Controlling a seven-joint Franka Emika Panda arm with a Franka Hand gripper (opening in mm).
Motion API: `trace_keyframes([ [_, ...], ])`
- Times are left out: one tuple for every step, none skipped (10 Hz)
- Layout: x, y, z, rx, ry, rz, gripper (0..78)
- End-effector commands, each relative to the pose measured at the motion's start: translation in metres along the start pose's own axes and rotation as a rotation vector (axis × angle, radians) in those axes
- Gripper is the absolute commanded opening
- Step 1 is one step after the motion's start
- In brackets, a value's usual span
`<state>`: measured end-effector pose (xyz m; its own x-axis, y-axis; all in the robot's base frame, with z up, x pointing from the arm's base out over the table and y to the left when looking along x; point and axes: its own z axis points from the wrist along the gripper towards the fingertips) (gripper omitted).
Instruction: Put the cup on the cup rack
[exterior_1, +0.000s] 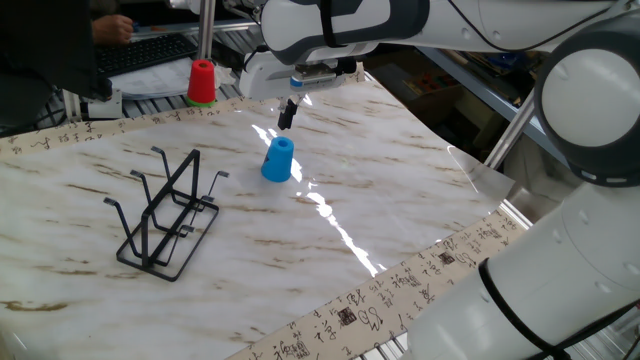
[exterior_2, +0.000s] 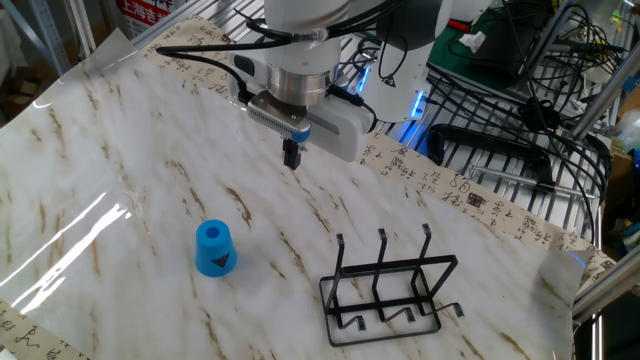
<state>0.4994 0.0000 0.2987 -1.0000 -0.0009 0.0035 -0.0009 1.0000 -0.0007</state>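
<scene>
The blue cup (exterior_1: 278, 160) stands upside down on the marble table, narrow end up; it also shows in the other fixed view (exterior_2: 214, 248). The black wire cup rack (exterior_1: 167, 213) stands on the table to the cup's left and bears no cups; in the other fixed view the rack (exterior_2: 390, 287) is to the cup's right. My gripper (exterior_1: 288, 115) hangs above the table, a little in front of and well above the cup, with its fingers shut together and nothing between them. In the other fixed view the gripper (exterior_2: 292, 156) is well apart from the cup.
A red cup (exterior_1: 202, 82) stands upside down at the table's far edge, beside a metal post. A keyboard and a person's hand are behind it. Wire shelving and cables (exterior_2: 520, 90) lie beyond the table's patterned border.
</scene>
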Motion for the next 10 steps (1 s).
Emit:
trace_keyframes([
  [0.0,0.0,0.0,-0.148,-0.017,-0.02,0.0],
  [0.0,0.0,-0.001,-0.082,-0.016,-0.026,0.0],
  [-0.001,0.001,-0.002,-0.061,-0.015,-0.028,0.0],
  [-0.001,0.001,-0.003,-0.064,-0.015,-0.029,0.0],
  [-0.001,0.001,-0.006,-0.063,-0.012,-0.03,0.0],
  [-0.003,0.003,-0.012,-0.067,0.001,-0.03,0.0],
  [-0.006,0.005,-0.022,-0.075,0.017,-0.024,0.0],
  [-0.01,0.007,-0.033,-0.08,0.021,-0.018,0.0],
  [-0.013,0.008,-0.043,-0.081,0.027,-0.014,0.0],
  [-0.017,0.009,-0.059,-0.097,0.028,-0.018,0.0],
])
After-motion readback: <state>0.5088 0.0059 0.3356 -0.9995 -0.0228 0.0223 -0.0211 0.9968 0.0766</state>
